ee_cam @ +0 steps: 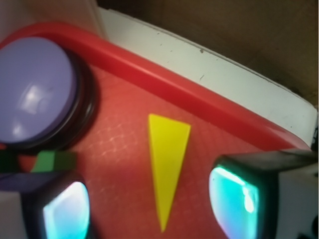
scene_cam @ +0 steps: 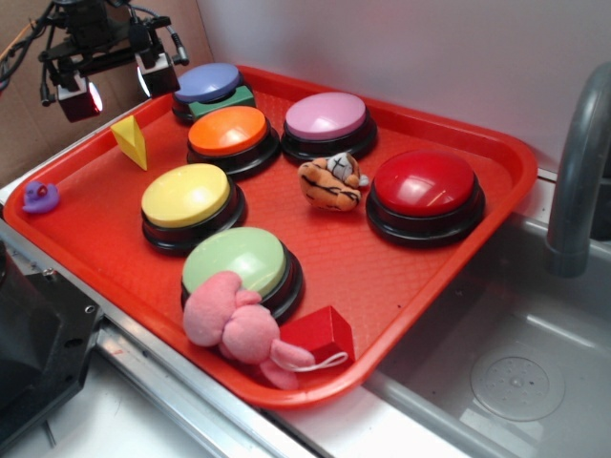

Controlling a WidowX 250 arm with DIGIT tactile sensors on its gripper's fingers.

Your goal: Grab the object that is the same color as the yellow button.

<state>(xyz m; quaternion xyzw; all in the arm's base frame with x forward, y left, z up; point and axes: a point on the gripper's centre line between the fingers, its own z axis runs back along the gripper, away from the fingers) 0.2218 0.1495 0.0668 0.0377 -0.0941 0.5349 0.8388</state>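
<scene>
yellow wedge (ee_cam: 167, 159), yellow button (scene_cam: 187, 196), red tray (scene_cam: 401, 277), striped tiger toy (scene_cam: 329, 183)

Red tray (scene_cam: 458, 134) carries everything. On it: yellow wedge (scene_cam: 131, 141) near left edge; blue button (scene_cam: 208, 84) at far-left corner with green block (scene_cam: 221, 102) touching it; orange button (scene_cam: 229, 134), purple button (scene_cam: 326, 118), red button (scene_cam: 425, 186), yellow button (scene_cam: 187, 197), light green button (scene_cam: 236, 262); tiger plush (scene_cam: 329, 181) mid-tray; pink plush (scene_cam: 239, 326) and red block (scene_cam: 323, 334) at near edge. Small purple duck (scene_cam: 40, 197) at left edge.
</scene>
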